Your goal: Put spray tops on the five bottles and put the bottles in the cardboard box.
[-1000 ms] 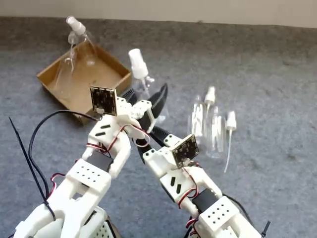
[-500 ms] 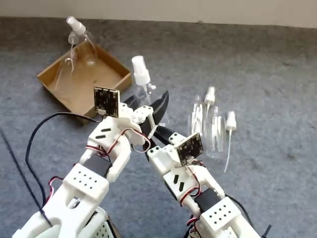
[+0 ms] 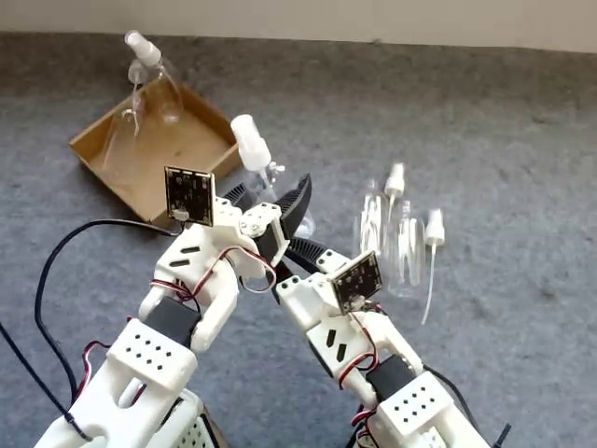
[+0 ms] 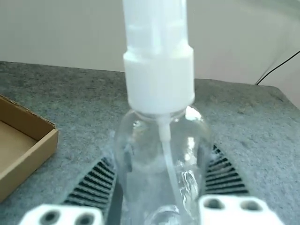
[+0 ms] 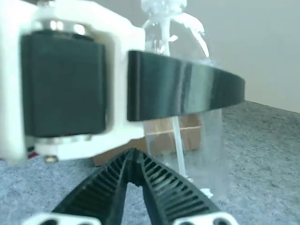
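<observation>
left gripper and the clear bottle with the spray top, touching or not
Touching. The left wrist view shows the bottle sitting between the left gripper's ribbed fingers, both pressed against its sides.

A grey, carpet-like fabric (image 3: 522, 140) is laid out as the ground under everything, and a pale plain wall (image 3: 373, 17) is seen beyond its far edge

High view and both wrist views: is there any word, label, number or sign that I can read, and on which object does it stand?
No text can be read in any view.
The spray bottle is clear with no label, and the cardboard box looks plain.
Any print on the circuit boards at the wrists is too small to read.
</observation>
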Available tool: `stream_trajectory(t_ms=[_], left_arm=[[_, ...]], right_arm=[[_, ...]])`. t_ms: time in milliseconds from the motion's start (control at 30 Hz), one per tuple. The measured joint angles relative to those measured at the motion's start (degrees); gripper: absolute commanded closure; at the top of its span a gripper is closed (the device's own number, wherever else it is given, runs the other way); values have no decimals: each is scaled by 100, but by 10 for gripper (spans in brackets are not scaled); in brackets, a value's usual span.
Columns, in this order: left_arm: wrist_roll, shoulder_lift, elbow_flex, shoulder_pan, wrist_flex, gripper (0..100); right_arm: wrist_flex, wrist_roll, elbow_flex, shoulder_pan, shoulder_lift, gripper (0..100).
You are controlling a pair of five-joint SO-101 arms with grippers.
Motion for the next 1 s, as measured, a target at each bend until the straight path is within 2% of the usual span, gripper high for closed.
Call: stream_trajectory(t_ms=[733, 933, 1000], left_arm=[[18, -26, -18, -26, 123, 934], [26, -26, -9, -536, 158, 934], [-105, -35, 0, -844, 229, 934]], right_arm=[[193, 18, 18, 396, 9, 968], [369, 18, 18, 492, 9, 968], [387, -9, 9, 800, 62, 968]])
